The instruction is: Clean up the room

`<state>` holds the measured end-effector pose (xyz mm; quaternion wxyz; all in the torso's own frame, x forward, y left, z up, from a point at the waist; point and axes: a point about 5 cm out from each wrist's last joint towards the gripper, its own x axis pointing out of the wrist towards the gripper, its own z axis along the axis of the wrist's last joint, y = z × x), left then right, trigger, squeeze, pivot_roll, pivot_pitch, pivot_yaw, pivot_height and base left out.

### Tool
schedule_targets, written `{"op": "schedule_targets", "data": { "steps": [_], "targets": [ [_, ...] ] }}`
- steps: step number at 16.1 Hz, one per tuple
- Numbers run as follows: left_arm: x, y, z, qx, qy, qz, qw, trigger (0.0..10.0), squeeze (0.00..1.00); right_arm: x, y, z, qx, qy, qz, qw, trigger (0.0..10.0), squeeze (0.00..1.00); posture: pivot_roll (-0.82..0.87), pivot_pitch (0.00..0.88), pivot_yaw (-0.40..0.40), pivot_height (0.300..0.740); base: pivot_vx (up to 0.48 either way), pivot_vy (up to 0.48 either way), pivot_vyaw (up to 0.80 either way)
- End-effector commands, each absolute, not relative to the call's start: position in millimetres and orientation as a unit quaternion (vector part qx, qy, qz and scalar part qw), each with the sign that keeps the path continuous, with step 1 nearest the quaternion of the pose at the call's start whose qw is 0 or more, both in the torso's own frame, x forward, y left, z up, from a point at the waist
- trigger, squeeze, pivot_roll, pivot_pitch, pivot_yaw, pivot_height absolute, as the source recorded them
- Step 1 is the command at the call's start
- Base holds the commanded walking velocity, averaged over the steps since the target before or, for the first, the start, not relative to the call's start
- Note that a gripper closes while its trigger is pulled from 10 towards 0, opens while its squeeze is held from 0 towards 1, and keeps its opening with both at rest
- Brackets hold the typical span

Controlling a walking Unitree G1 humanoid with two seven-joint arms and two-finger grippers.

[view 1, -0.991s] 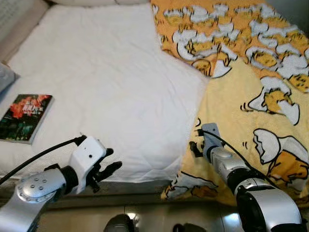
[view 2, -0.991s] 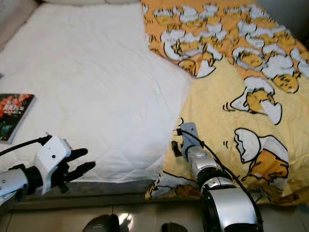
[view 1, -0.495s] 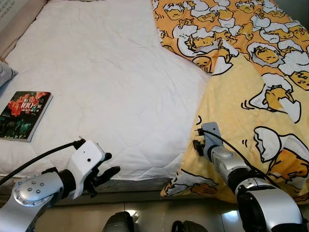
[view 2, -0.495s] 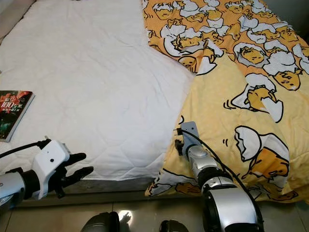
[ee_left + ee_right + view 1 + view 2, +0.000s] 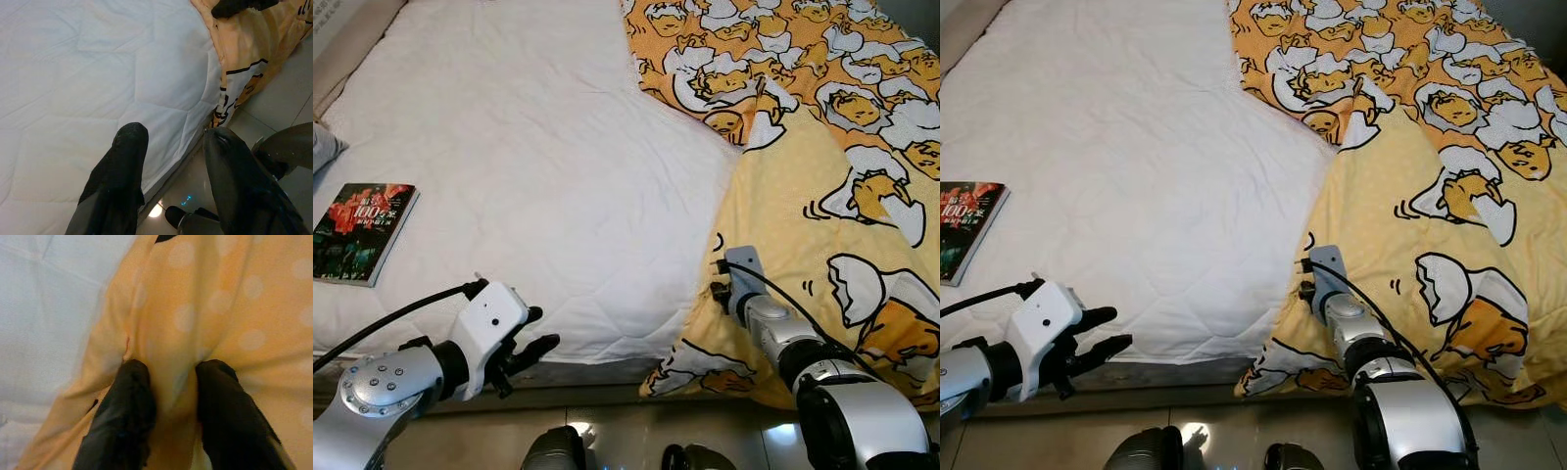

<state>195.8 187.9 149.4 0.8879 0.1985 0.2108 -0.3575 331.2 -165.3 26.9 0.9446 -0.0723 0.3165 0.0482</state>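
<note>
The right claw [image 5: 166, 406] sat pressed into the near edge of the yellow duvet [image 5: 822, 186], its two black fingers [image 5: 129, 396] parted with a ridge of cloth between them, not clenched; the left claw [image 5: 530, 338] hung released at the foot of the bed, over the white mattress [image 5: 529, 176]; the duvet's folded edge ran from the right claw away up the bed, so that arm was nearer; the book [image 5: 362, 233] lay far left.
</note>
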Motion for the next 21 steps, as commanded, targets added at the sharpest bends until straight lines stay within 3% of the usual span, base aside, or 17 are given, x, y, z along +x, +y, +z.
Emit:
{"op": "schedule_targets", "data": {
  "steps": [1, 7, 10, 12, 14, 15, 17, 18, 19, 21],
  "targets": [
    [195, 188, 149, 0.2, 0.212, -0.359, 0.887, 10.0, 0.0, 325, -171, 19, -0.065, 0.335, 0.042, 0.939, 0.0, 0.0, 0.2, 0.183, -0.014, 0.74, 0.0, 0.0, 0.0],
    [198, 187, 146, 0.197, 0.215, -0.363, 0.885, 10.0, 0.0, 324, -183, 21, -0.047, 0.33, 0.05, 0.941, 0.0, 0.0, 0.18, 0.177, -0.002, 0.74, 0.0, 0.0, 0.0],
    [198, 186, 145, 0.196, 0.216, -0.367, 0.883, 10.0, 0.0, 321, -185, 22, -0.036, 0.32, 0.129, 0.938, 0.0, 0.0, 0.17, 0.177, 0.005, 0.74, 0.0, 0.0, 0.0],
    [198, 186, 145, 0.195, 0.216, -0.368, 0.883, 10.0, 0.0, 309, -188, 19, -0.027, 0.317, 0.241, 0.917, 0.0, 0.0, 0.16, 0.176, 0.006, 0.74, 0.0, 0.0, 0.0],
    [199, 185, 144, 0.194, 0.216, -0.369, 0.883, 10.0, 0.0, 291, -188, 17, -0.01, 0.311, 0.354, 0.882, 0.0, 0.0, 0.17, 0.177, 0.004, 0.74, 0.0, 0.0, 0.0],
    [198, 184, 144, 0.193, 0.216, -0.37, 0.883, 10.0, 0.0, 270, -187, 19, -0.001, 0.308, 0.435, 0.846, 0.0, 0.0, 0.16, 0.18, 0.005, 0.74, 0.0, 0.0, 0.0],
    [195, 183, 143, 0.192, 0.217, -0.372, 0.882, 10.0, 0.0, 201, -185, 26, 0.009, 0.348, 0.588, 0.73, 0.0, 0.0, 0.15, 0.172, 0.004, 0.74, 0.0, 0.0, 0.0],
    [195, 182, 143, 0.191, 0.217, -0.374, 0.881, 10.0, 0.0, 174, -192, 20, -0.014, 0.374, 0.614, 0.695, 0.0, 0.0, 0.15, 0.17, 0.006, 0.74, 0.0, 0.0, 0.0],
    [195, 181, 143, 0.191, 0.217, -0.376, 0.881, 10.0, 0.0, 155, -198, 15, -0.031, 0.397, 0.624, 0.673, 0.0, 0.0, 0.15, 0.173, 0.009, 0.74, 0.0, 0.0, 0.0],
    [194, 179, 143, 0.189, 0.217, -0.381, 0.879, 10.0, 0.0, 129, -207, 9, -0.041, 0.441, 0.603, 0.663, 0.0, 0.0, 0.15, 0.179, 0.016, 0.74, 0.0, 0.0, 0.0]
  ]
}}
